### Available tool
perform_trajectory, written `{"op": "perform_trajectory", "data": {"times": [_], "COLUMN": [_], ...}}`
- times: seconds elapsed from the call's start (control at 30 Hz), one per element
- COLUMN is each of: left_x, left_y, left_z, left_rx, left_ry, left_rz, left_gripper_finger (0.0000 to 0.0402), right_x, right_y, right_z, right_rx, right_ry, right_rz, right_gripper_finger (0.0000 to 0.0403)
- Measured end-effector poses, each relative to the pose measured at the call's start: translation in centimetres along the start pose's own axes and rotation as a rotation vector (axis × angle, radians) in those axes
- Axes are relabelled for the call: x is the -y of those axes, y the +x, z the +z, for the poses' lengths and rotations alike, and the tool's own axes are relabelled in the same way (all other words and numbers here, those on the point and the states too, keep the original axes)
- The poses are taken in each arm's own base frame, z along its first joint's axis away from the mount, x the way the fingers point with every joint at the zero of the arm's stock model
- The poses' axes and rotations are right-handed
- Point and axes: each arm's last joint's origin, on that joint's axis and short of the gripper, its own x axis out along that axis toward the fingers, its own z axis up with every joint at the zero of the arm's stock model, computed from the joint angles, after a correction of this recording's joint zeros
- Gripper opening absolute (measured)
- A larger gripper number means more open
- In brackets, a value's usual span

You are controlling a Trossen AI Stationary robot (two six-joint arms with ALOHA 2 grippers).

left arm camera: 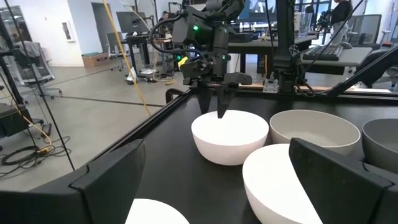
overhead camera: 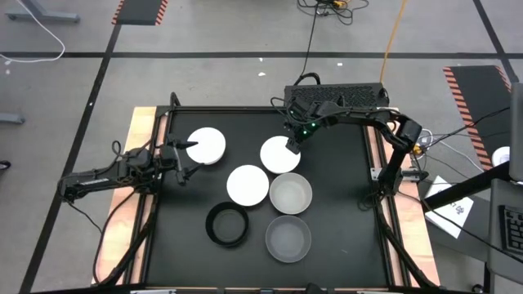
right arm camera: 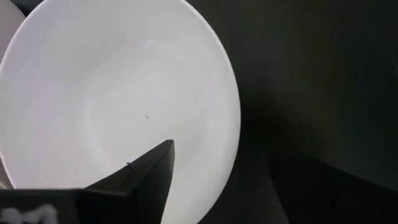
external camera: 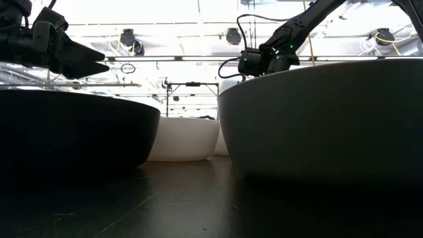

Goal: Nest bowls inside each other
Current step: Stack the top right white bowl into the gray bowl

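Note:
Six bowls stand upright on the black table. The white ones are at the far left (overhead camera: 207, 145), the far middle (overhead camera: 280, 154) and the centre (overhead camera: 248, 185). Two grey bowls (overhead camera: 291, 193) (overhead camera: 288, 238) stand on the right, and a black bowl (overhead camera: 227, 224) is near the front. My right gripper (overhead camera: 292, 143) (left arm camera: 212, 111) points down, open, over the far rim of the far-middle white bowl (left arm camera: 230, 137) (right arm camera: 118, 106). One finger (right arm camera: 149, 171) is inside the rim and the other outside. My left gripper (overhead camera: 189, 159) (external camera: 92, 63) hovers open beside the far-left white bowl.
The table has raised wooden side rails (overhead camera: 145, 155). A black box with cables (overhead camera: 335, 96) sits at the far edge behind my right arm. The low view shows the black bowl (external camera: 73, 132) and a grey bowl (external camera: 324, 119) close up. Bare table lies along the near-left part (overhead camera: 176, 261).

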Motion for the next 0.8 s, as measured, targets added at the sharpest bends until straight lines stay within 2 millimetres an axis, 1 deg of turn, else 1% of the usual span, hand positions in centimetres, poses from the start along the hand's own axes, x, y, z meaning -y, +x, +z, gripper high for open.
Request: {"op": "perform_trajectory", "data": {"times": [0.17,0.53,0.67,0.8], "left_x": [0.00,0.00,0.00,0.00], "left_y": [0.00,0.00,0.00,0.00], "left_z": [0.00,-0.02,-0.02,-0.02], "left_rx": [0.000,-0.002,-0.002,-0.002], "left_ry": [0.000,0.000,0.000,-0.002], "left_rz": [0.000,0.000,0.000,0.000], "left_gripper_finger": [0.0399,0.0399,0.0399,0.0399], "right_x": [0.01,0.03,0.23,0.60], "right_y": [0.00,-0.01,-0.05,-0.14], "right_z": [0.00,0.05,0.02,-0.09], "right_rx": [0.000,0.005,0.003,-0.007], "right_ry": [0.000,0.001,0.010,0.021], "right_rz": [-0.001,-0.001,-0.002,-0.006], "right_gripper_finger": [0.0210,0.0126,0.0086,0.0035]}}
